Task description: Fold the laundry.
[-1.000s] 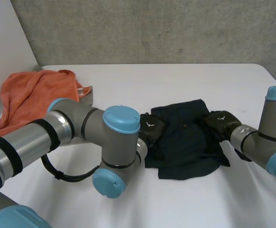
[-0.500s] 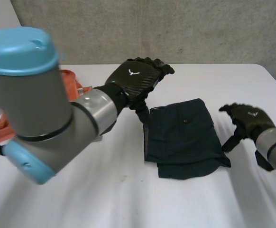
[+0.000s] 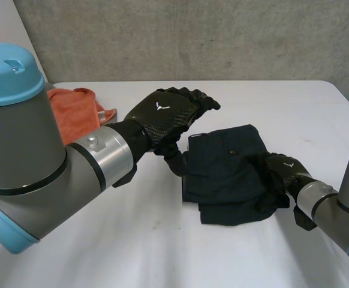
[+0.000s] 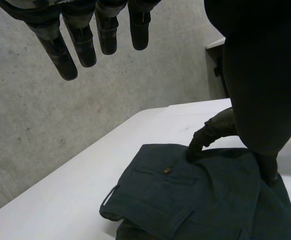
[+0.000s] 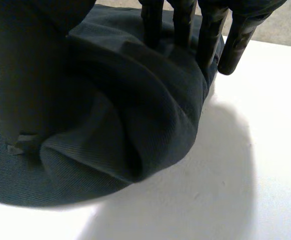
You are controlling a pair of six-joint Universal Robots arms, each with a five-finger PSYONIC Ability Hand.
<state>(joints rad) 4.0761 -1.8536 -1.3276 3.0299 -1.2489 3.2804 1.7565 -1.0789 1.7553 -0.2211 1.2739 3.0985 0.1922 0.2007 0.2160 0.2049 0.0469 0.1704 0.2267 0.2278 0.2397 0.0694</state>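
A dark navy garment (image 3: 225,171), folded into a rough square, lies on the white table (image 3: 156,246) right of centre. A button and pocket seam show on its top layer (image 4: 168,172). My left hand (image 3: 165,114) hovers open above the table by the garment's far left corner, its straight fingers (image 4: 80,42) clear of the cloth. My right hand (image 3: 280,171) rests on the garment's right edge. In the right wrist view its fingers (image 5: 208,35) lie straight on a rolled fold (image 5: 135,115) and its thumb (image 5: 28,75) presses flat beside them. It is open.
An orange towel (image 3: 72,108) lies crumpled at the table's far left, behind my left arm (image 3: 54,174). A grey concrete wall (image 3: 222,36) runs behind the table's far edge. Bare table lies in front of the garment.
My left hand lifted off the garment's left side and now hovers above it. My right hand pulled away to the right, then came back onto the garment's right edge.
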